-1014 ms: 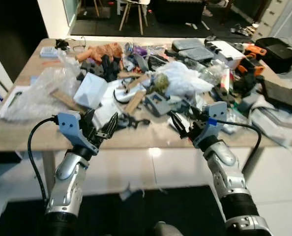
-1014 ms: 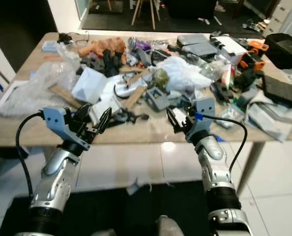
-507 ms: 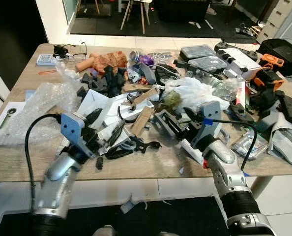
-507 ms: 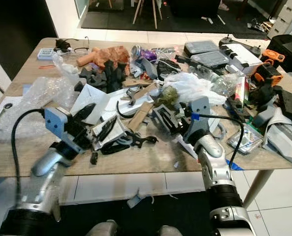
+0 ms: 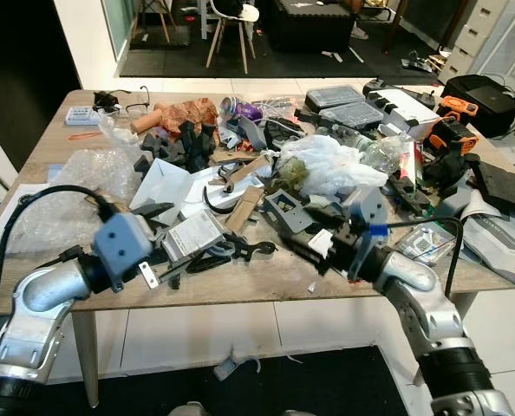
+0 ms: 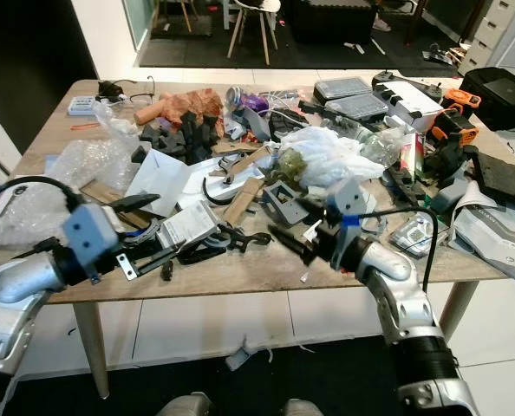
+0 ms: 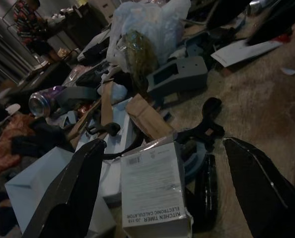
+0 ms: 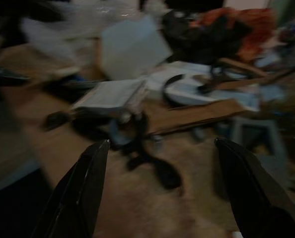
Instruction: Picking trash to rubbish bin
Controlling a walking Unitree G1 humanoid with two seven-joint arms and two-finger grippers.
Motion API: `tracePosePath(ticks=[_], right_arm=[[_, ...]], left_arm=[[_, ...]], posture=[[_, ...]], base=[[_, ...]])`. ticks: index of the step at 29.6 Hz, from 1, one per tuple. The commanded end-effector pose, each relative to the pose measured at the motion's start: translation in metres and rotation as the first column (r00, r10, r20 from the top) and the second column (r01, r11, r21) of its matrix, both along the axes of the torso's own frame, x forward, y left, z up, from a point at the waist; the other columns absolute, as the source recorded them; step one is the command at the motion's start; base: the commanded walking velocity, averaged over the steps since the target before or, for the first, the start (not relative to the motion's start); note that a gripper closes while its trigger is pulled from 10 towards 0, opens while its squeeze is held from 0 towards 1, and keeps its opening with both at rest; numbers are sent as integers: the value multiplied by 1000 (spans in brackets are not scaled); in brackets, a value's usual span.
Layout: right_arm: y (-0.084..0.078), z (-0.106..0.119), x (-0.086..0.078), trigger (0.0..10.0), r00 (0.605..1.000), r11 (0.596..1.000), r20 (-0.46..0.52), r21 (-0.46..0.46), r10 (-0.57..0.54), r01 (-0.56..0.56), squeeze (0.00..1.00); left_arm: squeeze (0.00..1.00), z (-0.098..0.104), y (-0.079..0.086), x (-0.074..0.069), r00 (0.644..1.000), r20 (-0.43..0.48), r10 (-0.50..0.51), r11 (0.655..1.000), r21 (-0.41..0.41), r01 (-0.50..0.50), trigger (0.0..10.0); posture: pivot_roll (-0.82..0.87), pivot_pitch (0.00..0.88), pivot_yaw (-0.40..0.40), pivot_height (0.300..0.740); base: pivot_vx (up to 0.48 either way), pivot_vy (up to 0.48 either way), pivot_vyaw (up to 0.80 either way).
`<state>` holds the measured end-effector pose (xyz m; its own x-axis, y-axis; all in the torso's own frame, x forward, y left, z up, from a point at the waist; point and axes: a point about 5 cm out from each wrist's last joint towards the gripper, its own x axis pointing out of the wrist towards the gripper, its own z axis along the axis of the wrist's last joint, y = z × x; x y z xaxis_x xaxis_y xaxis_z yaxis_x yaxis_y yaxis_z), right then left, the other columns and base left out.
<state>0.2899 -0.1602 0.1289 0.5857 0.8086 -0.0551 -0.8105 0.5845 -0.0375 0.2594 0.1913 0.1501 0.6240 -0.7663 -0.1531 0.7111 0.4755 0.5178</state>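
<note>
My left gripper [image 7: 160, 193], fingers spread wide, straddles the white box [image 7: 155, 191]. Right gripper [image 8: 162, 191], fingers apart, hovers beyond the box over blurred clutter on the table [image 5: 240, 290].

table [image 5: 240, 290]: wooden | chair [image 5: 231, 17]: beyond table | black case [image 5: 487, 91]: far right

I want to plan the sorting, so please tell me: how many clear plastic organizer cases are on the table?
2. Both lie at the table's far side: one organizer case nearer the far edge, the second case just in front of it. The clutter may hide more.
</note>
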Motion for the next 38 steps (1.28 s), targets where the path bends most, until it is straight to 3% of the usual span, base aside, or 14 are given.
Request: tracePosePath(ticks=[1,8,9,16,19,24,27,38], right_arm=[[-3,2,-8,10000,996,996,-30,-30,85,-86,0],[-9,9,-18,10000,981,978,-60,-83,186,-191,0],[-9,10,-21,10000,975,972,-70,-86,212,-218,0],[-6,6,-25,10000,969,967,-86,-84,233,-240,0],[-2,5,-28,10000,965,964,-95,-83,245,-252,0],[-2,5,-28,10000,964,964,-96,-83,246,-254,0],[-2,6,-29,10000,964,963,-97,-84,246,-255,0],[-2,6,-28,10000,966,965,-96,-89,239,-247,0]], left_arm=[[1000,5,-4,4,999,51,-2,999,53,0,10000],[1000,2,-8,11,998,63,7,992,123,-15,10000],[0,0,-8,16,998,63,26,984,173,-37,10000],[0,-7,-8,18,999,23,31,974,223,-35,10000],[0,-18,-16,20,992,-124,1,979,201,24,10000],[0,-21,-17,22,988,-154,7,980,199,25,10000],[0,-29,-17,34,962,-262,76,981,195,-25,10000],[0,-40,-24,40,923,-346,166,972,216,-94,10000]], posture=[[-1,0,-35,740],[-2,0,-31,740],[-1,0,-31,740],[1,0,-29,740],[-5,0,-23,740],[-8,0,-20,740],[-16,0,-13,740],[-17,0,-13,740]], base=[[0,0,0],[0,0,0],[0,0,0],[0,0,0],[0,0,0],[0,0,0],[0,0,0],[0,0,0]])
